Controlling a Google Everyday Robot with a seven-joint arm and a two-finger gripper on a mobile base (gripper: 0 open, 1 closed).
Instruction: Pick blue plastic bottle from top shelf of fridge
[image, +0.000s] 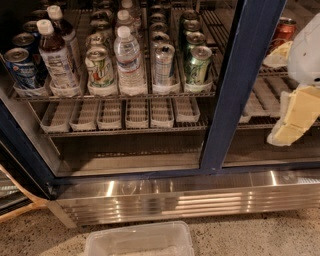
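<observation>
Brown plastic bottle (56, 59): upright, white cap on, front of its lane near the left end of the top shelf (80, 97). A second bottle like it stands right behind. Blue can (20, 67) just beside it on your left, a green-and-white can (100, 67) on the other side, then the taller water bottle (129, 57). Lower rack (125, 132) carries bare pale trays. Fridge (235, 85): its dark blue post stands between the bottle and the gripper (292, 117). You'll find the gripper at the right edge, well apart from the bottle; it is open. Clear bin (140, 240) on the floor below.
</observation>
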